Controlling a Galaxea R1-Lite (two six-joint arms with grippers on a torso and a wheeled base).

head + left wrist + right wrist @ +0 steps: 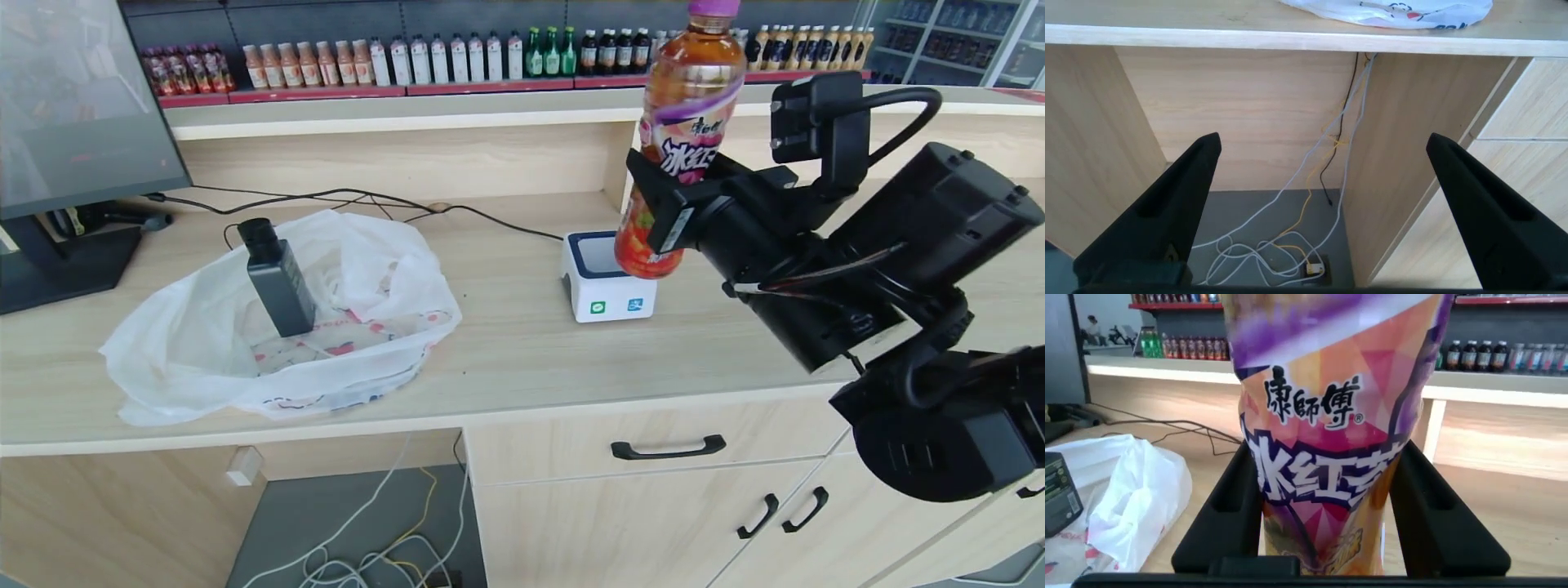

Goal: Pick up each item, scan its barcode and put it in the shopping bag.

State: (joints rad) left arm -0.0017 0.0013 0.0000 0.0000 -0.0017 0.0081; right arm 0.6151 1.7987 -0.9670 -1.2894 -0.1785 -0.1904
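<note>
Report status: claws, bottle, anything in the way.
Right claw shut on tea bottle, near scanner. Left claw open, above counter height. Dark bottle already in shopping bag; nothing blocking.

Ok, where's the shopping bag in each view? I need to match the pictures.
Head view: shopping bag lies open on the counter's left part, dark bottle inside.
Left wrist view: shopping bag edge rests on the counter, over the cable bay.
Right wrist view: shopping bag lies on the counter left of the held drink bottle.
Shared landmark: the wooden counter.
</note>
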